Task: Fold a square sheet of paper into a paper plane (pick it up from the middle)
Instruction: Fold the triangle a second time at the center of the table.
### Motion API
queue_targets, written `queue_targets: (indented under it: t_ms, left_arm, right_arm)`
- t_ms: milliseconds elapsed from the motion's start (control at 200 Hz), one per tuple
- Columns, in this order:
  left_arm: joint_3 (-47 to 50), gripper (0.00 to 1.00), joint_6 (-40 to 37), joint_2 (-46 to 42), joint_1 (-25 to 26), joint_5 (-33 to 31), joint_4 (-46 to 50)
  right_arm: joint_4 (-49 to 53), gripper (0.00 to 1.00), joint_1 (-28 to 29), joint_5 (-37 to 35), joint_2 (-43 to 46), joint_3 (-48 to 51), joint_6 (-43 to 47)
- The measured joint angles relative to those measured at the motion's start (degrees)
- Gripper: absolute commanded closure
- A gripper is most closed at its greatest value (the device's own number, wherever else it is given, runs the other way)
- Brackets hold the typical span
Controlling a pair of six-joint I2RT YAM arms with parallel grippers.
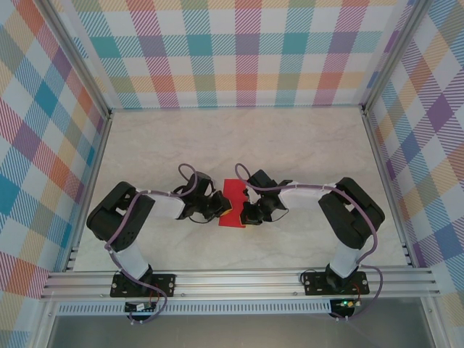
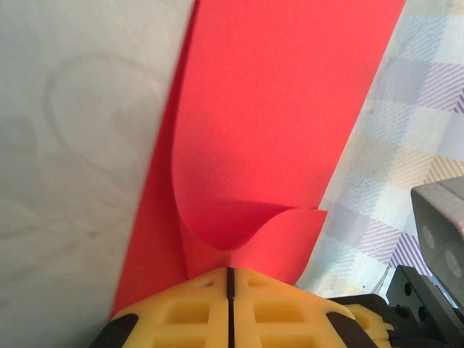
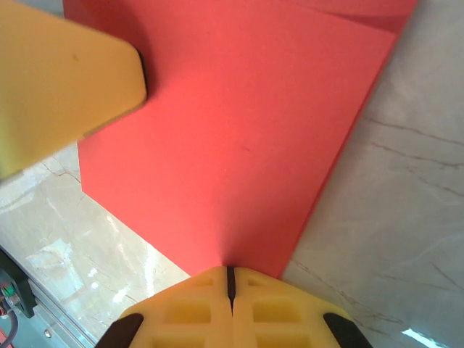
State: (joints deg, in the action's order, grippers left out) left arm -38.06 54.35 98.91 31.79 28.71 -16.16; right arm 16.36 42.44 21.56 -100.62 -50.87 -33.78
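The square sheet of paper [image 1: 233, 196], bright red, lies between my two grippers on the marble table at the middle of the top view. My left gripper [image 2: 230, 271] is shut on its near edge, where the sheet [image 2: 283, 109] curls into a cupped fold just ahead of the yellow fingertips. My right gripper [image 3: 230, 270] is shut on a corner of the sheet [image 3: 232, 138], which spreads flat with a second layer's edge at the far right. The left gripper [image 1: 220, 210] and right gripper [image 1: 246, 212] sit close together. The paper plane is out of view; the sheet is a broad layered piece.
One yellow finger of the left gripper [image 3: 65, 80] lies over the paper's upper left in the right wrist view. Part of the right arm's grey and black body [image 2: 435, 246] shows beside the paper. Checked walls [image 1: 239, 51] and an aluminium frame [image 1: 239, 279] enclose the marble table [image 1: 304, 145].
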Motion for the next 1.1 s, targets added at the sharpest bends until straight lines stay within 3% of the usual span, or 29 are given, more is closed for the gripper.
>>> queue_targets:
  t_ms: [440, 745, 950, 1100]
  left_arm:
    - [-4.96, 0.92, -6.32, 2.75, -4.44, 6.45, 7.39]
    - [-8.61, 0.91, -10.10, 2.84, -10.56, -1.97, 10.29]
    - [-7.82, 0.91, -10.19, -0.92, -9.84, -2.49, 10.32]
    - [-5.86, 0.90, -9.14, -5.27, -6.45, -2.75, 9.99]
  right_arm:
    - [-0.24, 0.98, 0.00, 0.07, -0.33, -0.26, 0.15]
    - [-0.24, 0.98, 0.00, 0.07, -0.33, -0.31, 0.13]
    - [-0.07, 0.96, 0.00, -0.22, 0.00, -0.48, 0.09]
    - [2.86, 0.87, 0.00, -2.54, 2.45, -1.03, -0.39]
